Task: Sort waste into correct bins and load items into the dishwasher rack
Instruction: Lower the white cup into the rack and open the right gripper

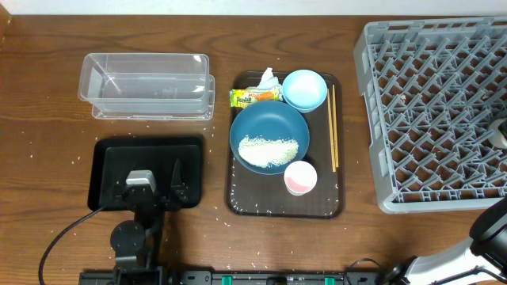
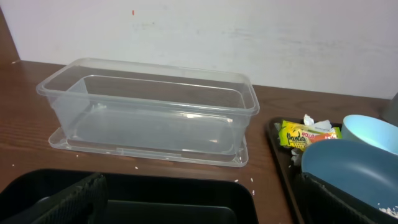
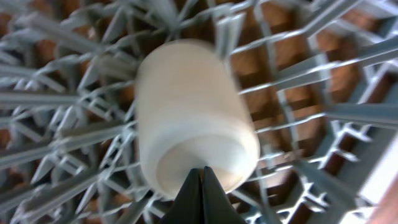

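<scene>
Loading's barely begun. Your right gripper [image 3: 200, 182] is pinched shut, empty, over the rack [image 1: 432, 111]. Your left gripper [image 1: 150, 188] gapes above the black tray [image 1: 107, 158]. The cup [image 1: 300, 177] waits on its side in the rack: open, then grab.

Your overhead view is evenly lit and sharp, with soft glare on the clear tub [image 1: 146, 83] and only faint shadows beside the rack [image 1: 377, 111]. Your left wrist view is dimmer, and the black tray [image 2: 180, 196] is nearly featureless. Your right wrist view is blurred: the pale cylinder [image 3: 193, 118] smears, and the grid behind it is soft.
</scene>
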`<state>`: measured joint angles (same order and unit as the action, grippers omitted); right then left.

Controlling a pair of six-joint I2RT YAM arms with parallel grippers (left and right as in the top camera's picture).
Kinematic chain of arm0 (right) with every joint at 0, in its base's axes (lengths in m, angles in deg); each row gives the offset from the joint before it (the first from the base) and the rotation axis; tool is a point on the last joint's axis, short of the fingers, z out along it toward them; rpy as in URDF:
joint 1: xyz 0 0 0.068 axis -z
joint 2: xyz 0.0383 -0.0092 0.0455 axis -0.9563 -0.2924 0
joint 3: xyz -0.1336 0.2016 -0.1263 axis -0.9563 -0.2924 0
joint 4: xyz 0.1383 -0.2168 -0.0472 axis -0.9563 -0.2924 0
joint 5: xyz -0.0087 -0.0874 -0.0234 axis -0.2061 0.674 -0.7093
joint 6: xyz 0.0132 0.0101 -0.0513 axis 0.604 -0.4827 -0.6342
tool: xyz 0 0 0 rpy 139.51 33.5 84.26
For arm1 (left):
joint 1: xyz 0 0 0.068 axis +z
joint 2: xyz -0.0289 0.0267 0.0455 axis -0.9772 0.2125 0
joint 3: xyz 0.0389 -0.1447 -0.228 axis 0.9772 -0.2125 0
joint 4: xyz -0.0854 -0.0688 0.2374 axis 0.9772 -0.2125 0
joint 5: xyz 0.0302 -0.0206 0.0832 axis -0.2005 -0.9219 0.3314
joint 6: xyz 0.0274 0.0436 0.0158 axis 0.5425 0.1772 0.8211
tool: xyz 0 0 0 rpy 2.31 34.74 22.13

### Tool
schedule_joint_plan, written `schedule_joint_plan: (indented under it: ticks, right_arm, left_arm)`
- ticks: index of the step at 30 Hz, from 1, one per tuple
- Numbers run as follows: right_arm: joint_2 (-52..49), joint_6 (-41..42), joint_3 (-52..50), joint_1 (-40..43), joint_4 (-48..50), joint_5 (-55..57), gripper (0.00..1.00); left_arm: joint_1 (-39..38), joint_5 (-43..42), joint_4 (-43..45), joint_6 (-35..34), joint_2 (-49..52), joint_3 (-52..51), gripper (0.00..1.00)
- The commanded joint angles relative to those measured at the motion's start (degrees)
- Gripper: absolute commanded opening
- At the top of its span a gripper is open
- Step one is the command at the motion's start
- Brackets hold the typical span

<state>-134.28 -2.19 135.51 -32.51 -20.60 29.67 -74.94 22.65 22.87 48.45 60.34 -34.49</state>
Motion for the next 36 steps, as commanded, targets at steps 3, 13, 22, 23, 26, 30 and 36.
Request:
schedule_joint_plan:
  ticks: [3,13,22,23,26,30,36]
  right_arm:
    - [5.2,2.0,0.4,-0.7,0.8,3.1,0.01]
    - [9.7,1.7,0.4,-0.8,1.3,-3.6,0.06]
    - [4.7,1.5,0.3,-0.8,2.3,-2.3,0.01]
    - [3.9,1.5,0.3,-0.8,2.8,-2.3,0.01]
    - [1.6,1.7,0.3,-0.8,3.6,-2.3,0.01]
    - [-0.9,2.4,0.3,-0.8,5.5,-1.8,0.01]
    - [-2.4,2.4,0.3,-0.8,8.8,-1.7,0.01]
  left_arm:
    - [-0.2,0.0,-1.0,0.6,-0.3,-1.6,0.98]
    - [-0.2,0.0,-1.0,0.6,-0.3,-1.6,0.98]
    - [-0.2,0.0,-1.0,0.6,-0.3,-1.6,0.98]
    - [-0.2,0.0,-1.0,0.6,-0.3,-1.6,0.98]
    - [-0.2,0.0,-1.0,0.6,-0.3,-1.6,0.98]
    - [-0.2,0.0,-1.0,0.6,-0.3,-1.6,0.98]
    - [-0.2,0.0,-1.0,0.6,-0.3,-1.6,0.98]
